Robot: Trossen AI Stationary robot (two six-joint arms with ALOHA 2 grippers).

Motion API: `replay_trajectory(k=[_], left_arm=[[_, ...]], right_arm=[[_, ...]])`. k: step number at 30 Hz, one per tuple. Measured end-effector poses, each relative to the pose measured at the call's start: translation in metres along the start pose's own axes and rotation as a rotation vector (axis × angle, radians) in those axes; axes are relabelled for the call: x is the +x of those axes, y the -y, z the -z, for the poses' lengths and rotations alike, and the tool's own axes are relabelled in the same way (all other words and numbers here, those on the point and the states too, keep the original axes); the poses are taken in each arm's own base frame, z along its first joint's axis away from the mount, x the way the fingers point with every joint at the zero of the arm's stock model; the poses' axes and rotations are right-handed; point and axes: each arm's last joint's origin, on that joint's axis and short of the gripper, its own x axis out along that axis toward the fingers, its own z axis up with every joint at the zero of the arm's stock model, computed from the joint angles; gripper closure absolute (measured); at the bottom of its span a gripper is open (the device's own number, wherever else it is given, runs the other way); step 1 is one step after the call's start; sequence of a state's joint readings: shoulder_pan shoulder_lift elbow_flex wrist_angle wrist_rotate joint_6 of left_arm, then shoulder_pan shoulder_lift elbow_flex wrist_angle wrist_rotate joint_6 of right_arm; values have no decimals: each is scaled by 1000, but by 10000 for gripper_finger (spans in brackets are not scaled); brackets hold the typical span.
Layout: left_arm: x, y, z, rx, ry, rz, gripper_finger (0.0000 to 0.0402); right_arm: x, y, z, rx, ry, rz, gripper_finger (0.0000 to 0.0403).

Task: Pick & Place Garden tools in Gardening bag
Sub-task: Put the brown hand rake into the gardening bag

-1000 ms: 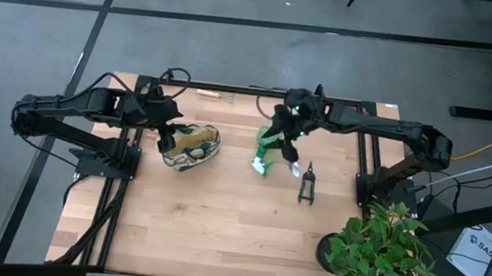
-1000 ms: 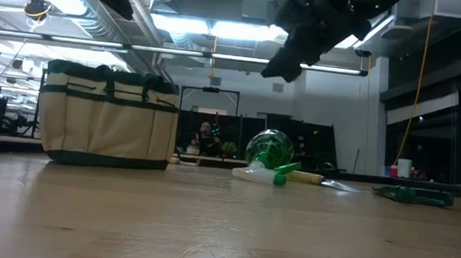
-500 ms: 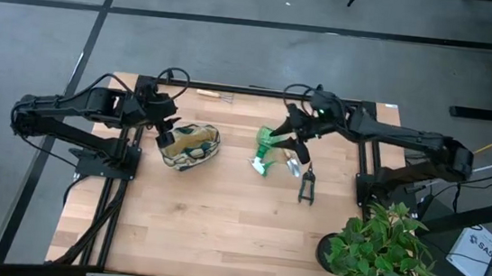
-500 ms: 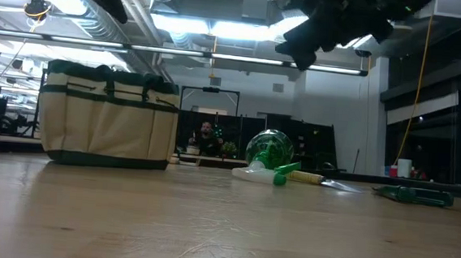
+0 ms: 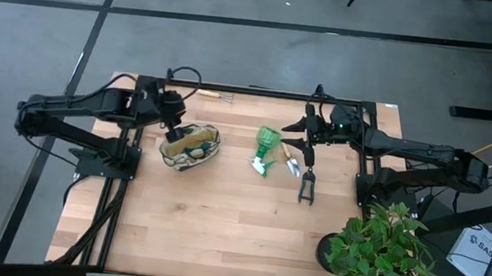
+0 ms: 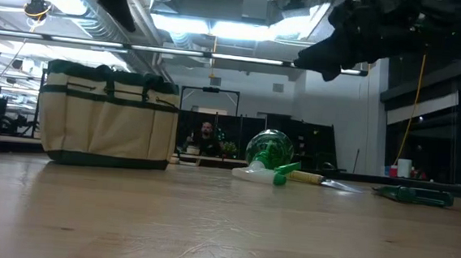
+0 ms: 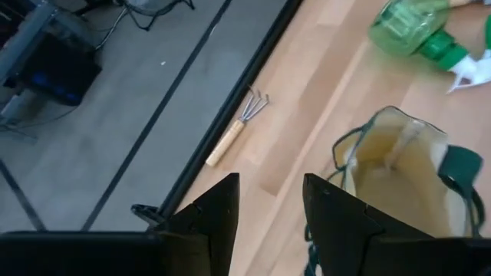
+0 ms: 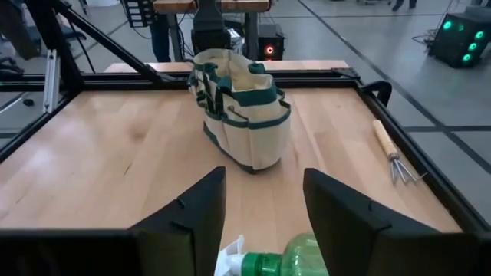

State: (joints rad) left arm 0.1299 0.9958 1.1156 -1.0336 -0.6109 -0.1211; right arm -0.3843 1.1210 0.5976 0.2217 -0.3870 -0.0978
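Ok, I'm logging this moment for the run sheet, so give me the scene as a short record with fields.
bag: gardening bag upright, top open, nothing seen inside
spray bottle: spray bottle lying on its side mid-table
trowel: trowel lying beside the bottle
shears: pruning shears flat on the table
rake: rake at the far edge
left gripper: left gripper open, empty, above the bag
right gripper: right gripper open, empty, raised over the trowel

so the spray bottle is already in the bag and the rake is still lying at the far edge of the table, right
Not quite. The high view shows the spray bottle lying on the table beside the trowel, to the right of the gardening bag, not inside it. The rest holds: the rake lies at the table's far edge, behind the bag.
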Motion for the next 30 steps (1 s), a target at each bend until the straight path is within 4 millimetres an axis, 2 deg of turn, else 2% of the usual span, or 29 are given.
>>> replay_trajectory(k=[11,15,24,30], left_arm=[[35,-6,-19,26,-16,16,261],[47,-12,-22,23,-32,31,261],[59,-18,-21,-20,-69,129,261],[59,-18,-25,-33,-34,129,261]], right_arm=[[0,0,1,31,-7,-6,224],[0,0,0,-22,-1,3,224],[-2,10,0,-15,-26,320,224],[-2,11,0,-22,-31,360,224]])
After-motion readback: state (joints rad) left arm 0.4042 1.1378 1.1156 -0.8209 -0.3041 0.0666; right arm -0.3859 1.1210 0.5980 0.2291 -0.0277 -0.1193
